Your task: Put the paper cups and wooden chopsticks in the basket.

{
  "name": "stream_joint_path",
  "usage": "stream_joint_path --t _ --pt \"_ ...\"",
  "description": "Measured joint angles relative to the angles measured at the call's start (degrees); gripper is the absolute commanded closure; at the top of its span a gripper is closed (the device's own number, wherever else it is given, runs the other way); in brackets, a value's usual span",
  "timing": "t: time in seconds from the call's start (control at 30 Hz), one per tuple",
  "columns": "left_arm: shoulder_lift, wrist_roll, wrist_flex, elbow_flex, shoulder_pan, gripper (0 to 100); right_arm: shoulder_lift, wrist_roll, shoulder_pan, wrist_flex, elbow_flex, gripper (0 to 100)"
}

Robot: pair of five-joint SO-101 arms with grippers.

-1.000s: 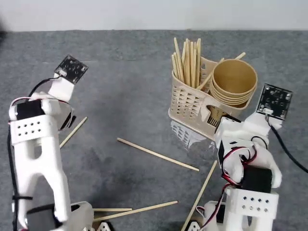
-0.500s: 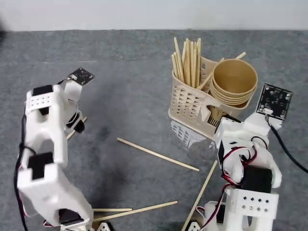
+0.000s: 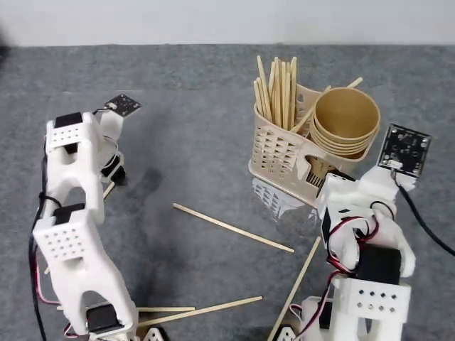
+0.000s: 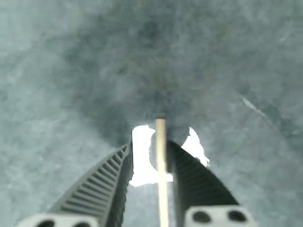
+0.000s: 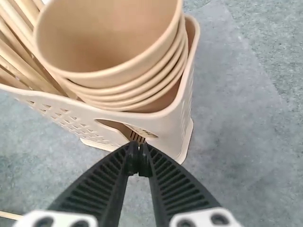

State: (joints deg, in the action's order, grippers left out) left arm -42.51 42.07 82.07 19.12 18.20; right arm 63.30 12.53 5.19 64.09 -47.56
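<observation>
loose sticks by the bases: a short chopstick [image 3: 166, 310], a long chopstick [image 3: 202, 310] and a slanted chopstick [image 3: 298, 284] are left lying flat, none of them shifted in the last second.
middle chopstick [image 3: 233, 227]: it is laid slantwise on the tabletop [image 3: 192, 92], likewise unmoved.
left arm: within that second it has been swung down from a raised pose and folded low over the tabletop.
left gripper [image 4: 150, 147]: its fingers are spread to either side of a lying left-side chopstick [image 4: 161, 179]; one finger seems to touch it already, though this cannot be settled.
right gripper [image 5: 138, 158]: it has been kept where it was, its fingers pressed together on nothing, just in front of the basket [image 5: 161, 123].
basket contents: the paper cups [image 3: 346, 114] are stacked inside, with bundled chopsticks [image 3: 279, 89] stood upright beside them.
meaning: a pickup is judged to be set up; closing and lifting are not yet done, and five sticks are left out.
writing: no brand, label or print can be read.
</observation>
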Motion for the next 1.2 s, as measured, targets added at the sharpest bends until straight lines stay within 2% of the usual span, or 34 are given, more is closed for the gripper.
stream_joint_path --t 0.27,0.5,0.77,1.0,1.2 --pt "-8.88 7.74 14.95 14.42 0.18 99 0.00 0.00 0.00 0.00 0.00 99.0" --pt "-9.41 7.82 16.35 16.44 0.18 99 0.00 0.00 0.00 0.00 0.00 99.0" --pt "4.31 1.58 16.70 15.12 -2.29 99 0.00 0.00 0.00 0.00 0.00 99.0" --pt "22.59 -5.10 17.14 15.12 -11.16 99 0.00 0.00 0.00 0.00 0.00 99.0" --pt "34.81 -13.80 17.05 20.48 -25.41 99 0.00 0.00 0.00 0.00 0.00 99.0"
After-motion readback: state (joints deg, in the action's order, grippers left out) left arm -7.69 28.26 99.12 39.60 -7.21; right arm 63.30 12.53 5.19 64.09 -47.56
